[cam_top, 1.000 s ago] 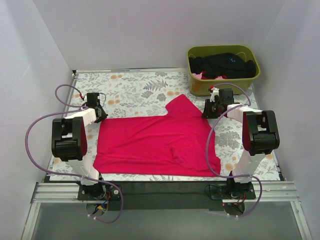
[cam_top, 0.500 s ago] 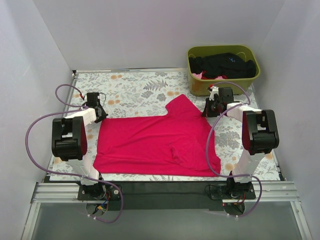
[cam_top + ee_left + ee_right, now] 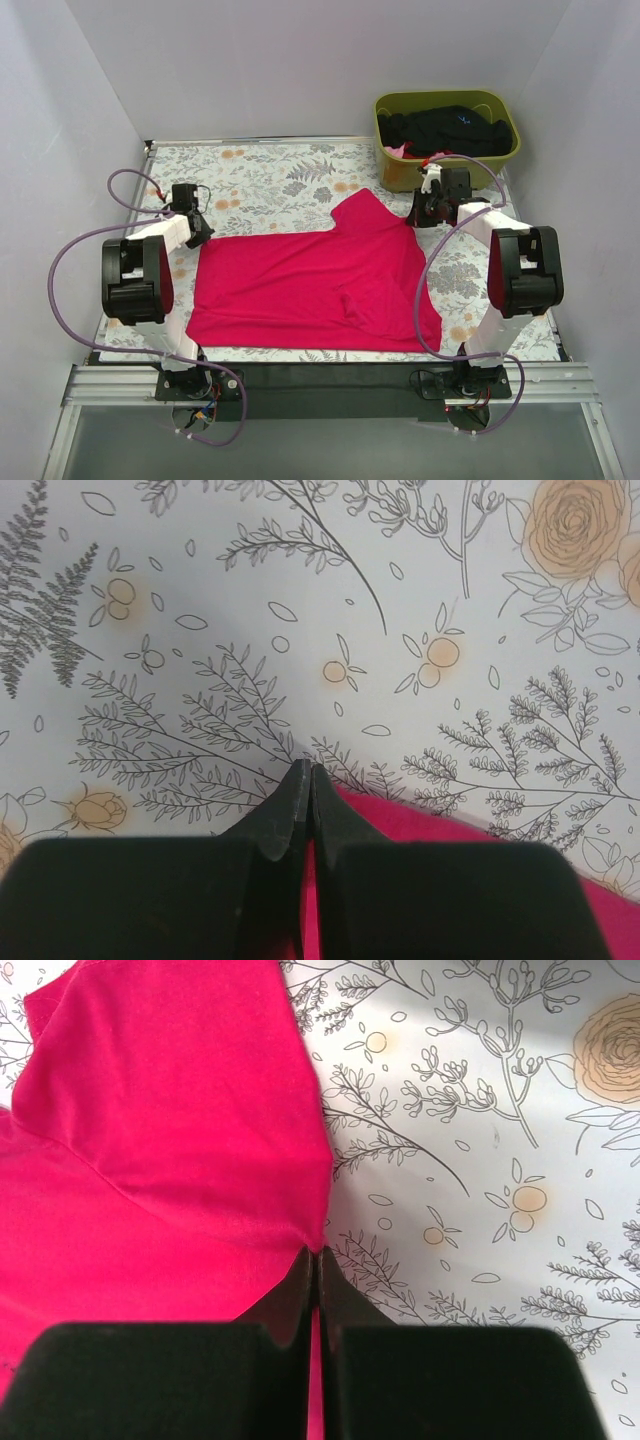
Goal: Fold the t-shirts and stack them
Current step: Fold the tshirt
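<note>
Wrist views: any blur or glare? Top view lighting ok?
Left wrist: tablecloth print sharp, no glare, faint grey shading at left; left fingers a featureless black mass. Right wrist: red shirt creases crisp, right fingers equally dark, darker band on the cloth at upper right. Top external: soft even light, no glare; black clothes in the bin lose detail.
</note>
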Robot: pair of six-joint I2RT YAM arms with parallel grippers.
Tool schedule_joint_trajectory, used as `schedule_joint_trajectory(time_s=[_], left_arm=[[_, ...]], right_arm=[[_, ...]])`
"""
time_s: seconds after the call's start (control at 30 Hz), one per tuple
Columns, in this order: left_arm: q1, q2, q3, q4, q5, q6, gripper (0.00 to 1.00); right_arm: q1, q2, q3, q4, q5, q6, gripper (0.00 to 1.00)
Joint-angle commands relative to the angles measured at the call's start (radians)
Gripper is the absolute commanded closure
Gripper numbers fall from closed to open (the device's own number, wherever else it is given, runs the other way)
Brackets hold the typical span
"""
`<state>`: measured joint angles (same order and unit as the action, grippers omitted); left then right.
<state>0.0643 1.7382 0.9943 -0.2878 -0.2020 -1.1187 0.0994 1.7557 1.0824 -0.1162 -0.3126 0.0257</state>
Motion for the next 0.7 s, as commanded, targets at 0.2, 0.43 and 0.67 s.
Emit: schedule_joint_trajectory(time_s=[0.2, 0.43, 0.67], left_arm=[[0.042, -0.029, 0.018, -0.011, -0.028, -0.053, 1.00], [0.045, -0.003, 0.044, -0.011, 0.019, -0.053, 1.00], [0.045, -0.097, 0.027, -0.014, 0.043, -0.055, 1.00]], right_arm=[[-0.044, -0.029, -0.004, 0.006, 0.006, 0.003, 0.99], [-0.046, -0.009, 0.017, 0.003, -0.025, 0.000, 0.99], [-0.044, -0.042, 0.017, -0.013, -0.065, 0.005, 0.99]])
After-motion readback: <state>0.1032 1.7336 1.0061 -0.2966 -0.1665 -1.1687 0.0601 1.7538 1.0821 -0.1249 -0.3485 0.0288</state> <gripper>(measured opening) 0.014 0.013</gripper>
